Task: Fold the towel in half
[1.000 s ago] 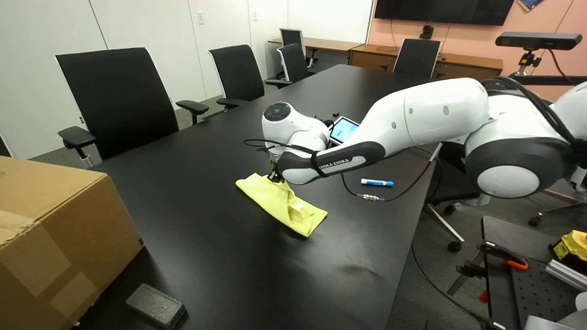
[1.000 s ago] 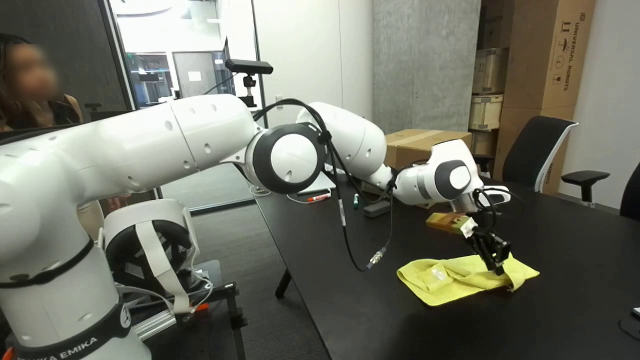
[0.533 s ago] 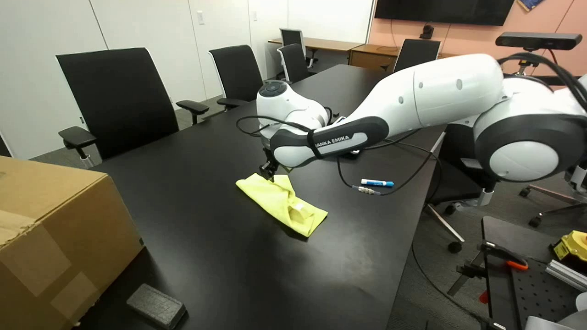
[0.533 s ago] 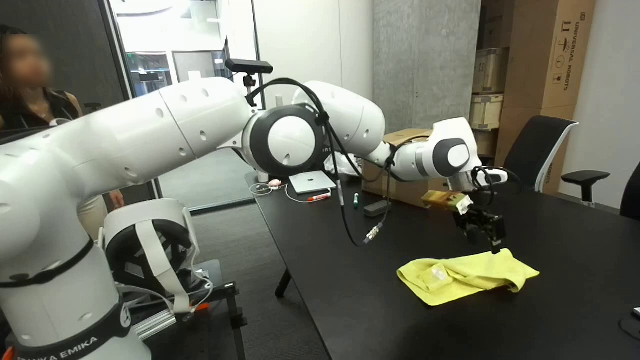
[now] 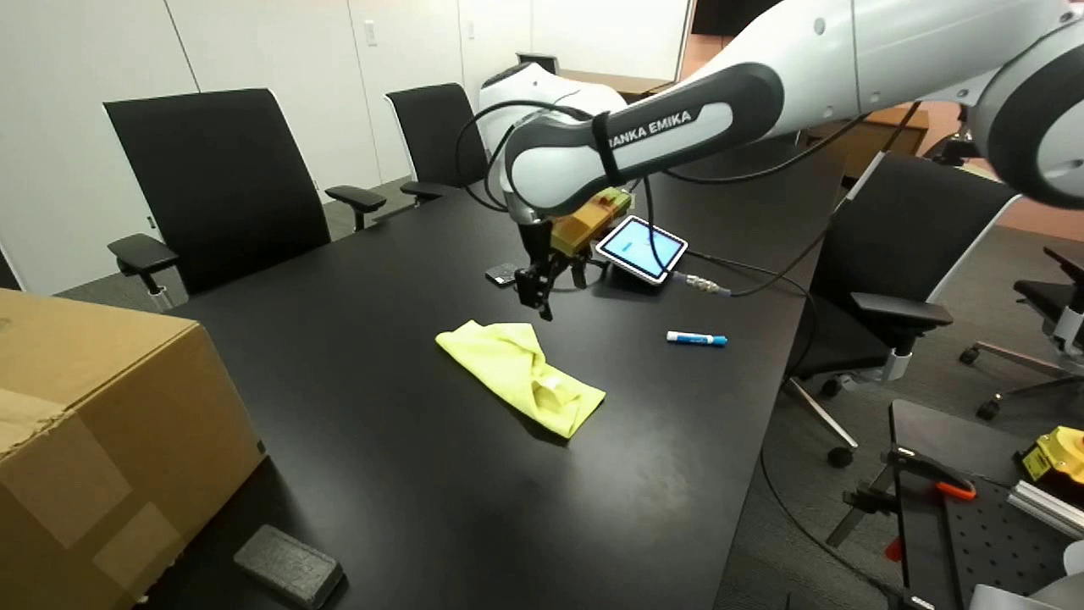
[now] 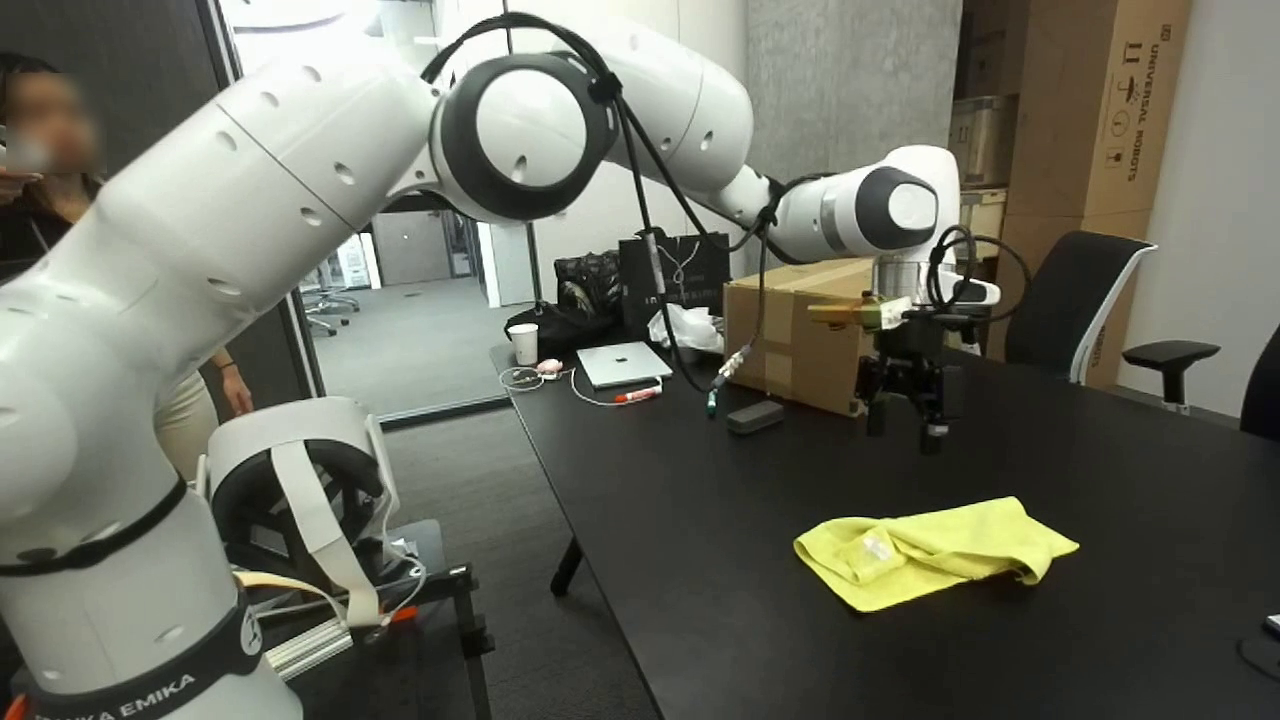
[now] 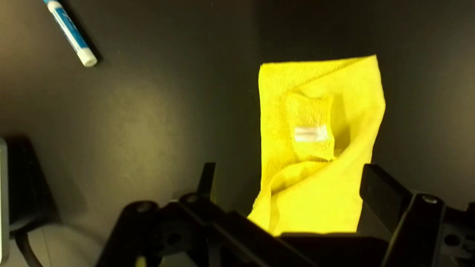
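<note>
Towel (image 6: 950,545) w/ rm to tbl (image 6: 700,520) edges; end effector (image 6: 905,430) apart.

Long black table (image 5: 406,457); black chairs (image 5: 220,178) alongside; white panelled wall (image 5: 271,51) behind; mottled grey wall (image 6: 850,90); dark floor (image 6: 505,500).

- Exterior views bright.
- Table (image 5: 665,500) glare, 5 o'clock, in an exterior view.
- Face (image 6: 52,122) blurred, 10 o'clock, in an exterior view.
- Wrist view dim; hand (image 7: 289,180) near-black.

In an exterior view, gripper (image 6: 904,430) now up clear of towel (image 6: 935,553), mid-R; arm (image 6: 527,135) higher; bags (image 6: 635,290) now visible, upper ctr.
</note>
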